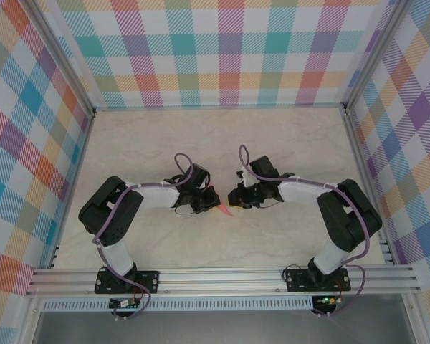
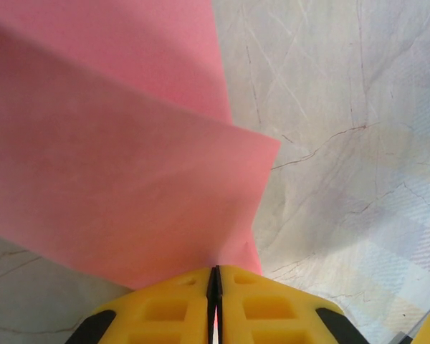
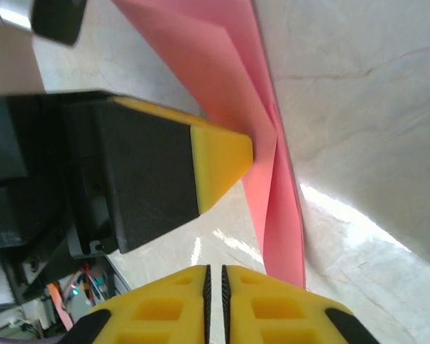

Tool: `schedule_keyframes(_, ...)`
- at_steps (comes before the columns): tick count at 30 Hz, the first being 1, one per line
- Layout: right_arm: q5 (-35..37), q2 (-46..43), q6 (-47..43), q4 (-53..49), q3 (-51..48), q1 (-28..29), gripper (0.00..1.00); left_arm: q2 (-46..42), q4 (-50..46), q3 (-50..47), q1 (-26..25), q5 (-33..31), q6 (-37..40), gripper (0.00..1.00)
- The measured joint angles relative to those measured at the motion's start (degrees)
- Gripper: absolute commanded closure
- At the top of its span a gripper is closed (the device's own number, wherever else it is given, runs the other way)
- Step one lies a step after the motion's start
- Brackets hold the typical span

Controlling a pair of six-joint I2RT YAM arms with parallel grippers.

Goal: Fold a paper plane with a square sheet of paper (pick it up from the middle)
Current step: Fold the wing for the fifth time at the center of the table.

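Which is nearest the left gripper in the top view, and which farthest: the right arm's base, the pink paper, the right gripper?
1. pink paper: pinched in the left gripper, mid-table.
2. right gripper: just right of the paper.
3. right arm's base: near edge, far right.

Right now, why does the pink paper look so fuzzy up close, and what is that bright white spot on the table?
Left wrist view: the pink paper sits very close to the lens, so it looks a bit soft, while veins in the table look sharper. Right wrist view: the white spot is probably light glaring off the table beside the paper. Top view: even light, no glare.
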Motion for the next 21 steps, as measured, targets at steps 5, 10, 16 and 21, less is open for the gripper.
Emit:
schedule_keyframes(5, 2.69, 2.73, -0.13, -2.49, 2.51, 3.52, 0.95, 0.02, -0.26, 0.17, 0.02, -0.22, -0.02, 0.9)
schedule_keyframes(10, 5.03, 5.53, -0.13, -5.01, 4.72, 5.49, 0.96, 0.02, -0.61, 0.33, 0.0, -0.42, -0.04, 0.91)
schedule_keyframes(16, 8.46, 6.25, -0.13, -7.87, 6.56, 5.55, 0.97, 0.02, -0.72, 0.39, 0.0, -0.44, -0.24, 0.91)
schedule_keyframes(21, 10.62, 6.34, -0.17, -9.84, 6.75, 5.55, 0.97, 0.11, -1.33, 0.74, -0.04, -0.61, -0.48, 0.91)
